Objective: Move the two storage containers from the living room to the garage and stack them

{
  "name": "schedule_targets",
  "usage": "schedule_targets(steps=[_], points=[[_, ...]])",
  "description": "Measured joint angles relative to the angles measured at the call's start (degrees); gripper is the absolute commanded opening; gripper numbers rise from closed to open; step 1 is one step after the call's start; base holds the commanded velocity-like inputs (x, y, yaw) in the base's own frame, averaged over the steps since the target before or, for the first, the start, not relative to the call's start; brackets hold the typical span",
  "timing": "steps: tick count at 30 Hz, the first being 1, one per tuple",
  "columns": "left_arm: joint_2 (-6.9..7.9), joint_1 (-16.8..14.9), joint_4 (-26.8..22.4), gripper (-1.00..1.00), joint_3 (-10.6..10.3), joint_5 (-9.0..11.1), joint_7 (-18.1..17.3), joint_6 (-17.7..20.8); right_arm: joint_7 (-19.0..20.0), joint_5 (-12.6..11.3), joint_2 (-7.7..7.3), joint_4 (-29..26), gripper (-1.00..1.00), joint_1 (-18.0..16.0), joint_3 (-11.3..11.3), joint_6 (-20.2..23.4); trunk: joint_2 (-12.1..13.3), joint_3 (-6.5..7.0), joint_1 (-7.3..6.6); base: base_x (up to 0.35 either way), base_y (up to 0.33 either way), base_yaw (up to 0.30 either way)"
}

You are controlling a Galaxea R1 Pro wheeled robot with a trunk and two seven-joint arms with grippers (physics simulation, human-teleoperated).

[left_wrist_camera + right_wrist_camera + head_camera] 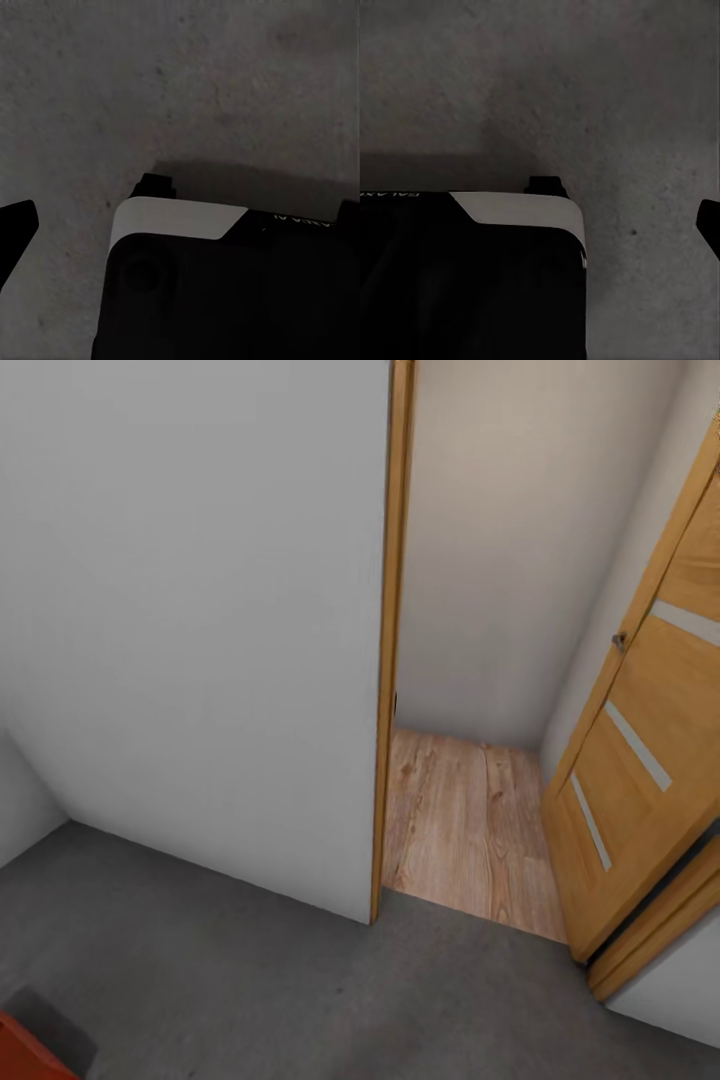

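Nearest: red-orange corner of a storage container (25,1052) at the head view's lower-left edge, resting on the concrete floor (300,980), so likely one bin parked in the garage. Wrist cams look down at the robot base (225,292) over the same concrete; arms apparently stowed for driving, jaw width can't tell. Further: white wall (190,620), open wooden door (640,760), plank floor (470,820) beyond, probably the route back

Robot base (465,277), right wrist view: pale lettering along its edge, cut off, roughly "EALAX".
Robot base (247,292), left wrist view: similar lettering, too blurred to read.
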Motion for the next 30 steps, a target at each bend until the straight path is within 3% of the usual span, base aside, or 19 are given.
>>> schedule_targets(steps=[6, 11, 14, 30], points=[[0.03, 0.0, 0.0, 1.00, 0.0, 0.0, 0.0, 0.0, 0.0, -0.5, -0.17, 0.0, 1.00, 0.0, -0.1, 0.0, 0.0, 0.53, 0.00, 0.000, 0.000, -0.018], [0.05, 0.0, 0.0, 1.00, 0.0, 0.0, 0.0, 0.0, 0.0, -4.6, -0.30, 0.0, 1.00, 0.0, 0.0, 0.0, 0.0, 0.97, 0.00, 0.000, 0.000, -0.078], [0.06, 0.0, 0.0, 1.00, 0.0, 0.0, 0.0, 0.0, 0.0, -5.7, -0.30, 0.0, 1.00, 0.0, 0.0, 0.0, 0.0, 1.24, 0.00, 0.000, 0.000, -0.091], [0.21, 0.2, 0.1, 1.00, 0.0, 0.2, 0.0, 0.5, 1.2, -5.4, -0.43, 0.1, 1.00, 0.0, 0.1, 1.3, 0.0, 1.46, 0.00, 0.000, 0.000, -0.007]])
